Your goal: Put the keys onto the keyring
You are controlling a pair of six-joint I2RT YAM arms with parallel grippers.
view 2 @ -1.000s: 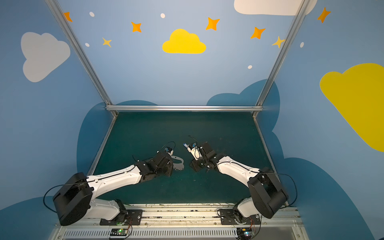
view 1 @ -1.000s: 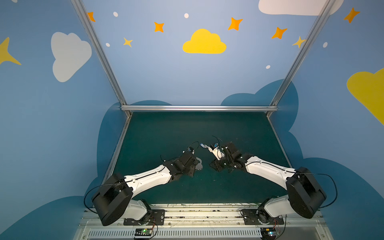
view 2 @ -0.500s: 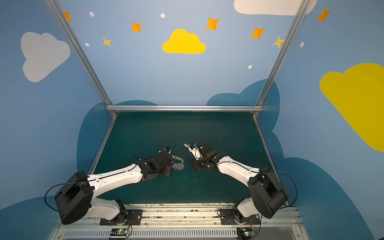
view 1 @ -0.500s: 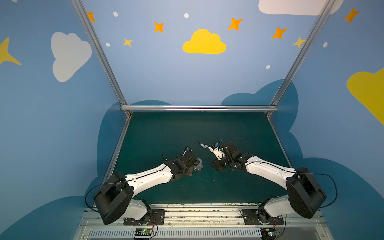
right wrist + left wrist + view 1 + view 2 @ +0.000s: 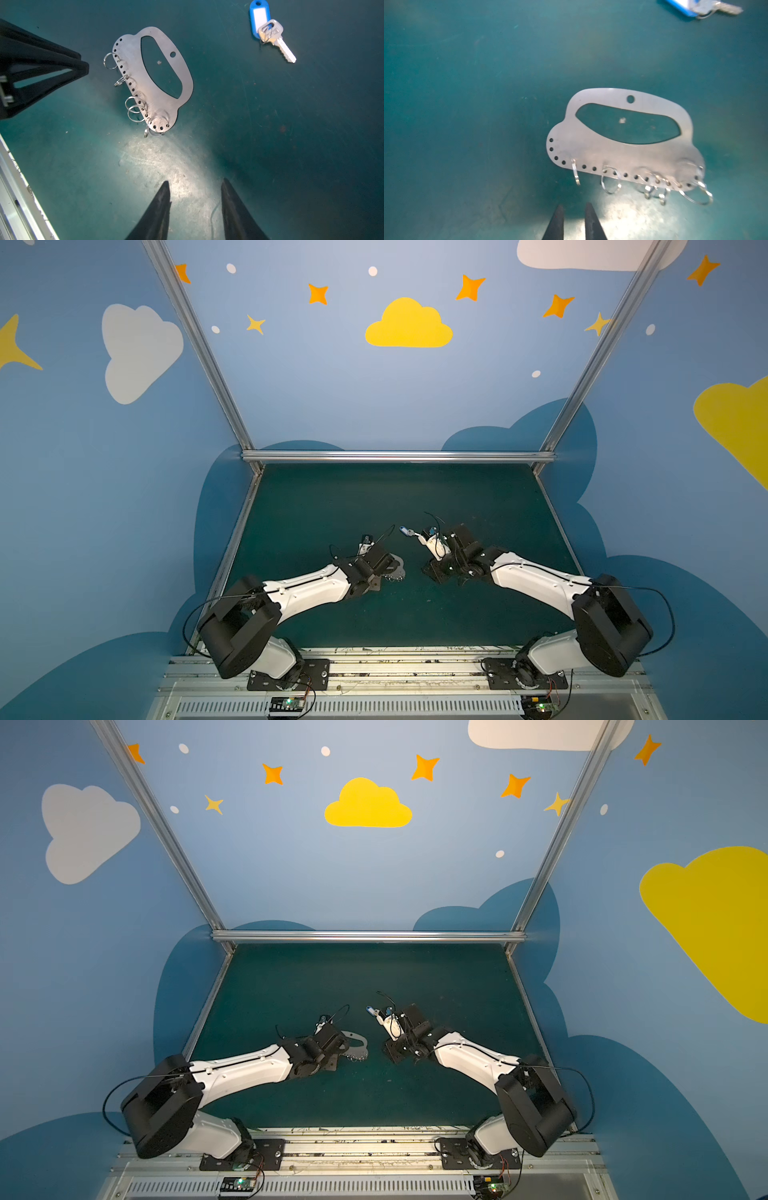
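The keyring [image 5: 623, 149], a flat grey bag-shaped plate with several small split rings along its holed edge, lies flat on the green mat [image 5: 467, 83]; it shows in both top views [image 5: 397, 569] [image 5: 358, 1045] and in the right wrist view [image 5: 154, 99]. The keys are one silver key on a blue tag [image 5: 277, 42], lying on the mat beyond the plate [image 5: 405, 530] [image 5: 371, 1010] [image 5: 708, 6]. My left gripper [image 5: 574, 205] hovers just short of the ringed edge, its jaws narrowly open and empty. Farther right, my right gripper [image 5: 195, 181] stands open and empty over bare mat.
A metal rail [image 5: 395, 456] bounds the mat at the back, with blue walls on three sides. An aluminium base rail [image 5: 18, 199] runs along the front edge. The left gripper's black fingers [image 5: 62, 62] show beside the plate in the right wrist view.
The left arm has shifted slightly near the keyring. The right arm, the key and the keyring stay where they were.
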